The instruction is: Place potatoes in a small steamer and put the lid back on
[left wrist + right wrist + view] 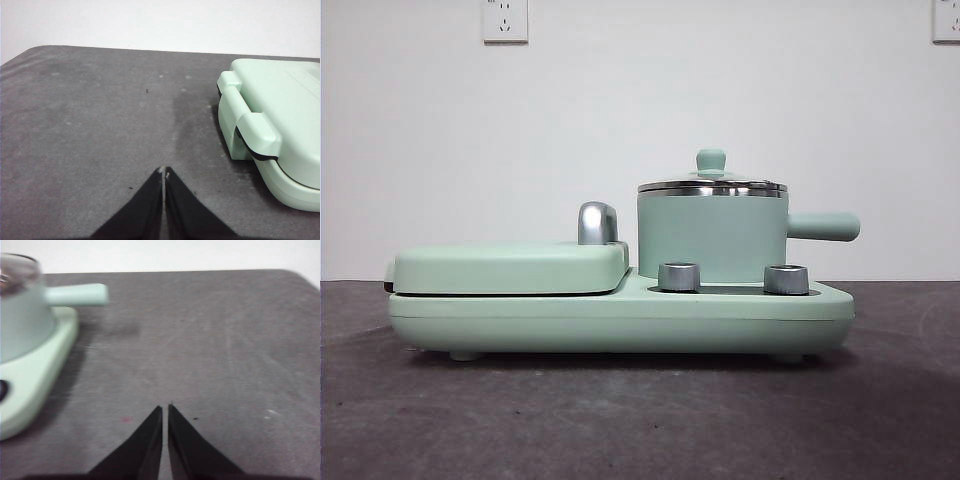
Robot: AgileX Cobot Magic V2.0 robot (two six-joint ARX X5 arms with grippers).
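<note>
The small mint-green steamer (712,238) stands on the right half of the mint-green cooker base (620,320), its side handle (823,226) pointing right. The glass lid (712,185) with its mint knob (710,160) sits on the steamer's steel rim. The steamer also shows in the right wrist view (22,315). The potato is out of view. My left gripper (164,172) is shut and empty over bare table, beside the griddle end. My right gripper (165,408) is shut and empty over bare table, beside the steamer end. Neither arm shows in the front view.
A flat mint-green griddle cover (510,268) with a chrome handle (598,222) fills the base's left half; it also shows in the left wrist view (280,120). Two chrome dials (679,276) (786,279) sit on the base front. Dark grey table (640,420), white wall behind.
</note>
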